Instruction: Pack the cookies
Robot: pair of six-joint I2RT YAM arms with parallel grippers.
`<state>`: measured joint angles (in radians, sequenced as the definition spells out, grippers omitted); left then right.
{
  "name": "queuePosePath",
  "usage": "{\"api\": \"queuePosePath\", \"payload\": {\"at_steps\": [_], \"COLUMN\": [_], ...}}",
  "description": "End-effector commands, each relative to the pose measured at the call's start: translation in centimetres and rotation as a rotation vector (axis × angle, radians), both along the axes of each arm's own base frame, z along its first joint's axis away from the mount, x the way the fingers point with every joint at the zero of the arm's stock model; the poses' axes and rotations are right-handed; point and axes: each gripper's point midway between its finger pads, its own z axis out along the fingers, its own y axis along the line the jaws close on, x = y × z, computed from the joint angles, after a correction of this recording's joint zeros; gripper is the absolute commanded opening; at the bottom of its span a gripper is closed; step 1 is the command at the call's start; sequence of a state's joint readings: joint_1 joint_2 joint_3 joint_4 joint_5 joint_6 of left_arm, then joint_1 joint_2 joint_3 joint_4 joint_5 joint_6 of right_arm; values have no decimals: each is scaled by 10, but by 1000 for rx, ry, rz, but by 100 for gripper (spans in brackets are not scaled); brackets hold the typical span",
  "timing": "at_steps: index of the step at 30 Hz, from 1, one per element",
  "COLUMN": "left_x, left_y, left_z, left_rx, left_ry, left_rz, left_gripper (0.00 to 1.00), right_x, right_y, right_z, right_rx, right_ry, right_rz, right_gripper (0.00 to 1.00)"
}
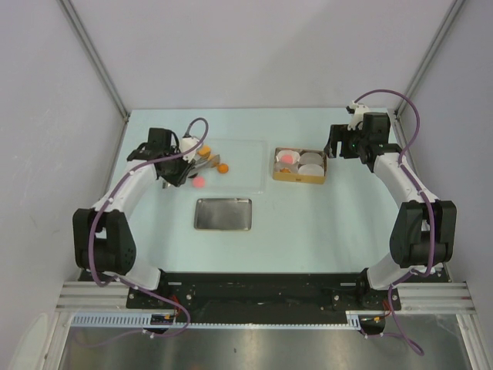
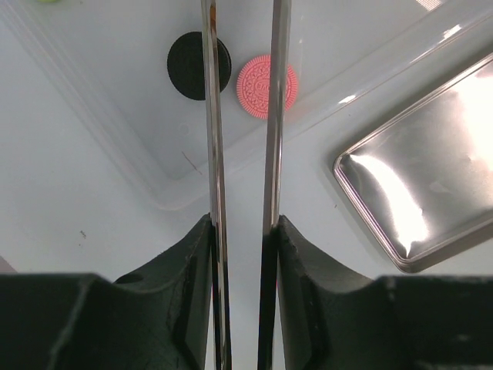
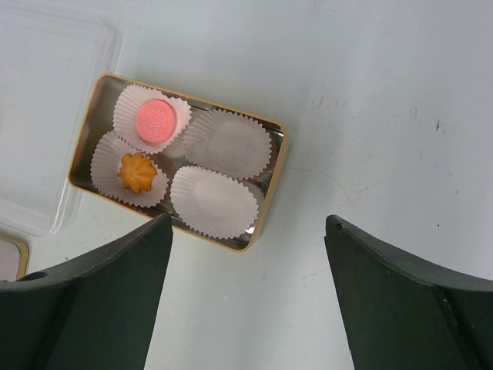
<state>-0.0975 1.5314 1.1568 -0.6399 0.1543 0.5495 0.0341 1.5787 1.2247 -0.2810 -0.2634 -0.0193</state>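
Note:
In the left wrist view a black cookie (image 2: 185,65) and a pink cookie (image 2: 258,86) lie in a clear plastic tray (image 2: 115,146). My left gripper (image 2: 243,8) carries two long metal blades, standing a narrow gap apart above those two cookies with an orange cookie held between their tips. From above, the left gripper (image 1: 179,171) hangs over the tray's left end, near a pink cookie (image 1: 199,183) and orange cookies (image 1: 223,167). A gold tin (image 3: 273,181) holds paper cups, one with a pink cookie (image 3: 156,119), one with an orange cookie (image 3: 137,173). My right gripper (image 3: 248,223) is open, just right of the tin (image 1: 316,179).
A shiny metal lid (image 1: 223,213) lies flat in front of the clear tray (image 1: 243,154), and shows at the right of the left wrist view as the lid (image 2: 431,177). Two white paper cups (image 3: 227,142) in the tin are empty.

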Motion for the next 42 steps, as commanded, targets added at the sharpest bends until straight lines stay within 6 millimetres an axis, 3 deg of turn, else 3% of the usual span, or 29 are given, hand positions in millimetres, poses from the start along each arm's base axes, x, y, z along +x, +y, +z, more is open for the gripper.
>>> {"api": "queuePosePath", "payload": {"at_steps": [1, 10, 17, 21, 27, 32, 39, 40, 42], "left_x": [8, 4, -2, 4, 13, 25, 38, 39, 43], "left_y": [-13, -54, -127, -168, -218, -254, -291, -294, -300], "left_z": [61, 105, 131, 139, 135, 118, 102, 98, 91], "left_rx": [-77, -176, -231, -259, -259, -264, -260, -254, -247], "left_ry": [-147, -213, -256, -265, -268, -242, -226, -220, -215], "left_rz": [-48, -149, -297, -356, -432, -471, -514, -518, -521], "left_gripper": [23, 24, 24, 24, 24, 24, 24, 24, 24], "right_x": [3, 5, 5, 5, 5, 4, 3, 4, 3], "right_y": [-1, -1, -3, -4, -9, -12, -13, -25, -26], "right_z": [2, 5, 10, 15, 21, 30, 35, 36, 37], "right_rx": [2, -1, -6, -6, -9, -4, 0, 1, 2], "right_ry": [-12, -24, -39, -51, -66, -87, -98, -99, -101], "right_rz": [6, 0, -7, -14, -30, -42, -40, -65, -67], "right_gripper": [84, 84, 84, 84, 84, 84, 84, 85, 84]}}
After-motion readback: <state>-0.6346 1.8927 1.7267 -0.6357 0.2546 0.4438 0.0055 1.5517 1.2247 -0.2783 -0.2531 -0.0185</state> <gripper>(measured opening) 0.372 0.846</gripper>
